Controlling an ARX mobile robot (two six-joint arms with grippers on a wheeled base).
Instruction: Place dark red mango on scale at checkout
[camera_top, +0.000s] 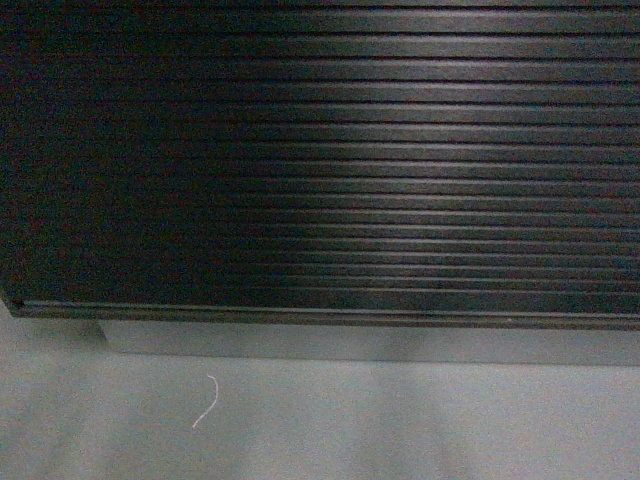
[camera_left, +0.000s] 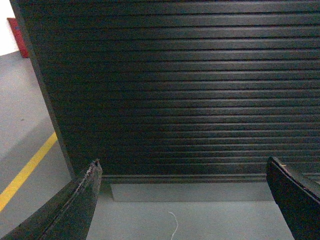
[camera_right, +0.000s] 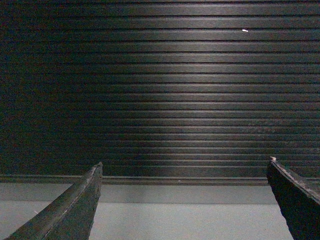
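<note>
Landmark: the checkout (camera_top: 330, 150), seen only as its black, horizontally ribbed front, which fills nearly all of every view. Counter top not in any view; the dark red mango and the scale show in no view, so where they lie cannot be told from here.

Head view, left to right: the ribbed front runs edge to edge, darker at its left, with a pale sheen across the middle ribs. Its lower edge ends in a flat trim strip. Below that, a recessed grey kick panel (camera_top: 350, 343), then grey floor (camera_top: 450, 430). A thin pale thread (camera_top: 206, 402), curled, lies on the floor below the checkout's left part, just apart from the kick panel.

Left wrist view: left of the checkout's corner, open grey floor with a yellow line (camera_left: 25, 172) running diagonally, and a red object (camera_left: 17, 36) far behind, too small to identify. The left gripper (camera_left: 185, 210) faces the ribbed front, its two dark fingers (camera_left: 75, 205) spread wide apart with nothing between them. The same thread lies on the floor between them.

Right wrist view: the right gripper (camera_right: 185, 210) also faces the front squarely, fingers (camera_right: 70, 210) parted wide, holding nothing. A small white fleck (camera_right: 245, 30) sits on an upper rib at right.
</note>
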